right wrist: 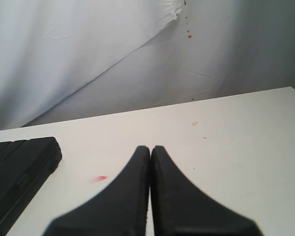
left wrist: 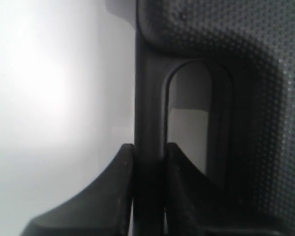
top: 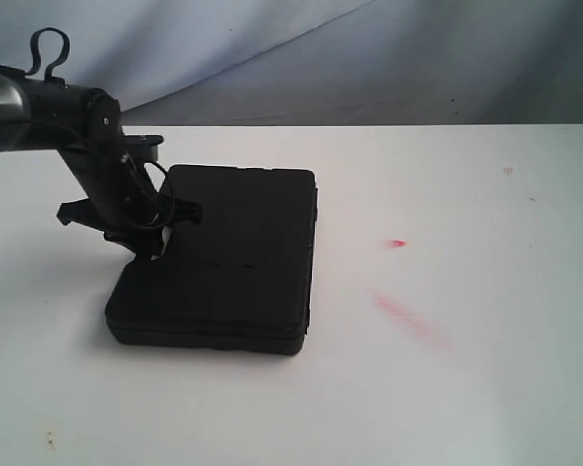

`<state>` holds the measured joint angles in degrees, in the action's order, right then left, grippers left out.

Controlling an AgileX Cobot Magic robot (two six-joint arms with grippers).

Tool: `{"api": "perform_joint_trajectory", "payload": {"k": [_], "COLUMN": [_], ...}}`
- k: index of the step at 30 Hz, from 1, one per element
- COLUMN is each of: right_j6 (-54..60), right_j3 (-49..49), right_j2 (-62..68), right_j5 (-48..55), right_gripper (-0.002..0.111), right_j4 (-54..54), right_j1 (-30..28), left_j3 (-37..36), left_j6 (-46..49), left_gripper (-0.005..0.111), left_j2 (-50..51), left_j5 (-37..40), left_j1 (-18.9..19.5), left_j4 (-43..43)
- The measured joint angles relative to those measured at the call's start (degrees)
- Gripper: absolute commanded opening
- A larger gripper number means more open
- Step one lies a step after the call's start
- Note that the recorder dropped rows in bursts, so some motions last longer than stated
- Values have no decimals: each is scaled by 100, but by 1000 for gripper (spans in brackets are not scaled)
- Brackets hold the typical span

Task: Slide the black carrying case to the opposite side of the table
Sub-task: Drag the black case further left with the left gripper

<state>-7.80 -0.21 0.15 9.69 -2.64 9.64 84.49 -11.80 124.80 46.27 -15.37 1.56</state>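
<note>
While the left pincer (left wrist: 148, 152) grips the handle bar of the case (top: 223, 262), lying at nine o'clock on the table (top: 466, 369), pull low and steady toward three o'clock.

My left hand (left wrist: 148, 157) down at case (top: 223, 257) edge, fingers (left wrist: 119, 196) clamped on handle bar. My right hand (right wrist: 150, 152) above bench (right wrist: 226, 147), fingers pressed together, holding nothing.

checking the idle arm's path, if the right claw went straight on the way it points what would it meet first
Nothing close: the right claw, shut, points over bare table toward the grey backdrop. The case lies off to one side of that line. Depth is hard to judge.
</note>
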Motion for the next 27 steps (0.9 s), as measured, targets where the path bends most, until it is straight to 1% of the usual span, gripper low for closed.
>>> {"api": "perform_joint_trajectory", "payload": {"k": [4,16,27], "right_j6": [0,0,0], "right_j3": [0,0,0], "right_j2": [0,0,0], "right_j5": [8,8,8], "right_gripper": [0,0,0], "right_j4": [0,0,0], "right_j1": [0,0,0], "left_j3": [-62,-515,-535], "left_j6": [39,231,301], "left_gripper": [0,0,0], "left_j2": [-36,-352,-355], "left_j5": [13,-76,-72], "left_j1": [143,752,802], "left_j4": [0,-89,-186]}}
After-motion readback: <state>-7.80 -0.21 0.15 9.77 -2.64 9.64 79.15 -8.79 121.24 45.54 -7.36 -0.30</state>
